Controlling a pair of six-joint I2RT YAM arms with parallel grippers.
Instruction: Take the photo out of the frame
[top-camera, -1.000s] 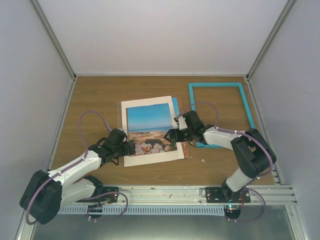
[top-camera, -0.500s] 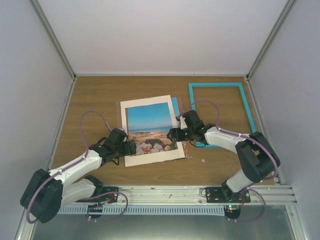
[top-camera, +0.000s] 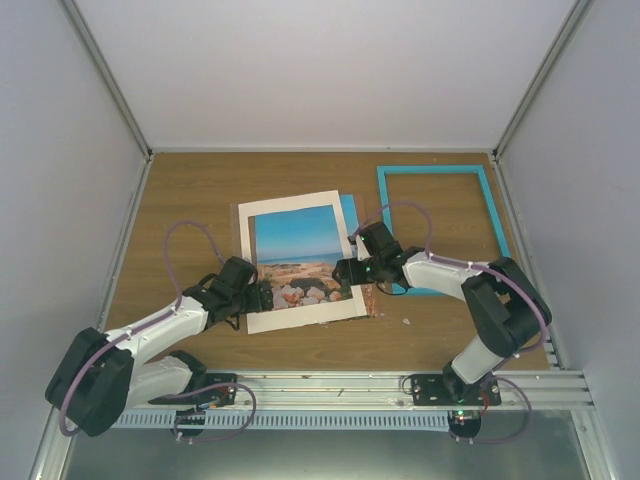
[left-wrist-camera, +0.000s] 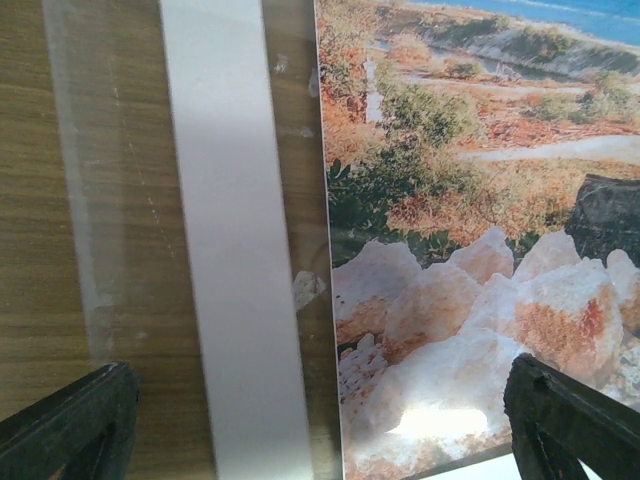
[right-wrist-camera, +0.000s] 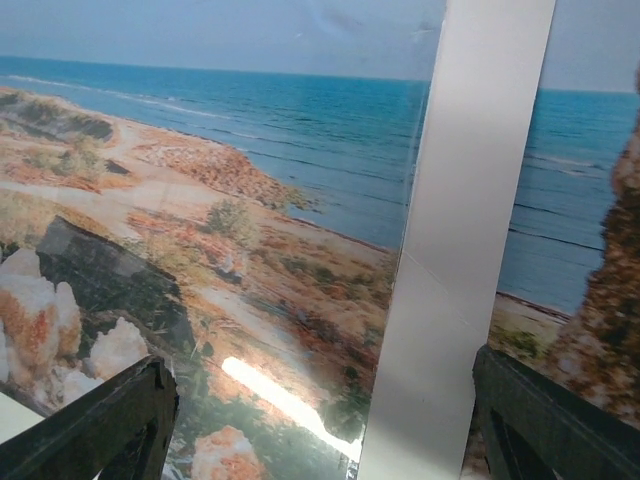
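The photo (top-camera: 297, 255), a beach print, lies face up under the white mat board (top-camera: 300, 314) at the table's middle. The turquoise frame (top-camera: 437, 170) lies empty at the back right, apart from the photo. My left gripper (top-camera: 262, 296) is open at the photo's lower left corner, over the rocks. Its fingers straddle the mat's strip (left-wrist-camera: 235, 250) and the photo's edge (left-wrist-camera: 470, 200). My right gripper (top-camera: 346, 270) is open at the photo's right edge. In the right wrist view, its fingers straddle the photo (right-wrist-camera: 250, 230) and the mat strip (right-wrist-camera: 470, 200).
A clear pane (top-camera: 239, 228) sticks out past the mat's left side; its edge shows in the left wrist view (left-wrist-camera: 80, 200). A blue printed strip (top-camera: 351, 212) shows beside the mat's right edge. My right forearm crosses the frame's near left corner. White walls enclose the table.
The mat with the photo has shifted slightly left. My right gripper has edged a little left along the photo's right edge. Both grippers stay open.
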